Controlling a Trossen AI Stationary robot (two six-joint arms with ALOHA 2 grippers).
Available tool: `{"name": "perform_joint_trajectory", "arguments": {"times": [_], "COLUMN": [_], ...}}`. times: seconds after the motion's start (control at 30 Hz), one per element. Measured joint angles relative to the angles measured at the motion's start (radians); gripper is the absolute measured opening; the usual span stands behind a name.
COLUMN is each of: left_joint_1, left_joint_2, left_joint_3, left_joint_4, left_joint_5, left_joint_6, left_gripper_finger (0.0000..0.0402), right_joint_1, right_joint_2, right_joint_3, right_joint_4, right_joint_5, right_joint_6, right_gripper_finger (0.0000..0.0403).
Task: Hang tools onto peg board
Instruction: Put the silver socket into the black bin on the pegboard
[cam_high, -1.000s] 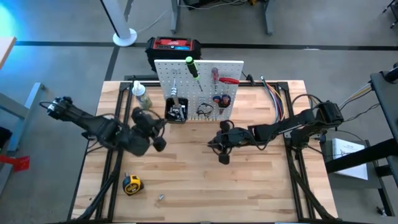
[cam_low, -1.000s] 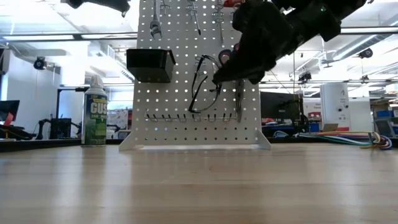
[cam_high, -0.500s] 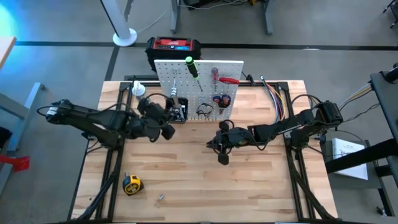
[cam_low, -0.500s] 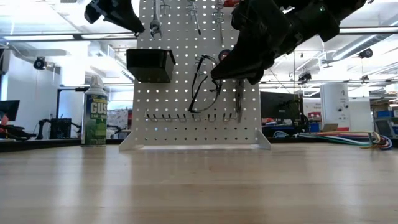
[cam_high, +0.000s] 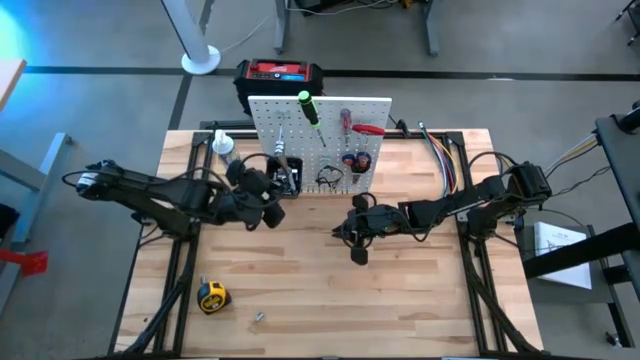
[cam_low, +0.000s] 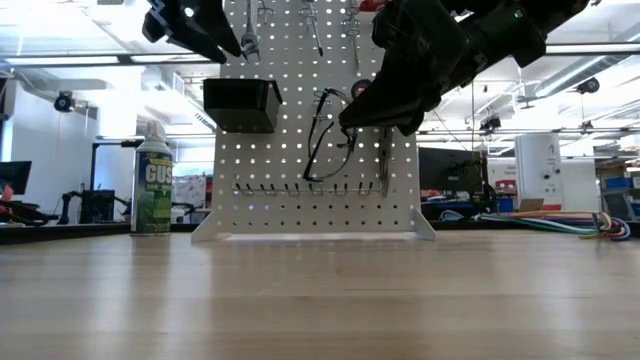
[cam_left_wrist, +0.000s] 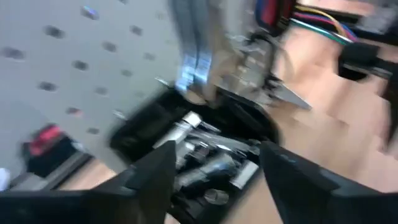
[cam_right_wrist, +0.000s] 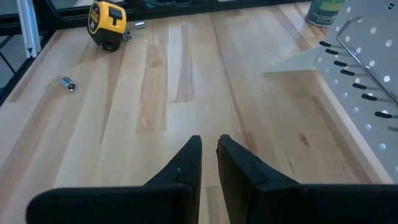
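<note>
Smooth pale wood table (cam_high: 400, 300), matt white perforated peg board (cam_high: 320, 115), glossy yellow plastic tape measure (cam_right_wrist: 107, 23)

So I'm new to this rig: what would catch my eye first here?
The white peg board stands at the table's far edge, hung with tools. The left gripper, jaws open, hovers over the black bin on the board's front. A yellow tape measure lies near the front left.
</note>
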Motion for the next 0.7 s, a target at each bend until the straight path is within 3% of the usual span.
{"name": "perform_joint_trajectory", "arguments": {"times": [0.2, 0.37, 0.53, 0.7], "left_joint_1": [-0.056, -0.188, -0.394, -0.59], "left_joint_2": [-0.002, 0.01, 0.072, 0.219], "left_joint_3": [0.067, 0.144, 0.163, 0.137], "left_joint_4": [-0.01, -0.096, -0.159, -0.151], "left_joint_5": [0.291, 0.312, 0.311, 0.296], "left_joint_6": [-0.004, -0.064, -0.177, -0.463], "left_gripper_finger": [0.0259, 0.0254, 0.024, 0.0231], "right_joint_1": [0.0, 0.0, 0.0, 0.004], "right_joint_2": [0.0, 0.0, 0.0, 0.0], "right_joint_3": [0.0, 0.0, 0.0, 0.0], "right_joint_4": [-0.008, -0.008, -0.008, -0.008], "right_joint_5": [0.0, 0.0, 0.001, 0.001], "right_joint_6": [-0.02, -0.037, -0.038, -0.025], "right_gripper_finger": [0.0037, 0.0037, 0.0037, 0.0037]}}
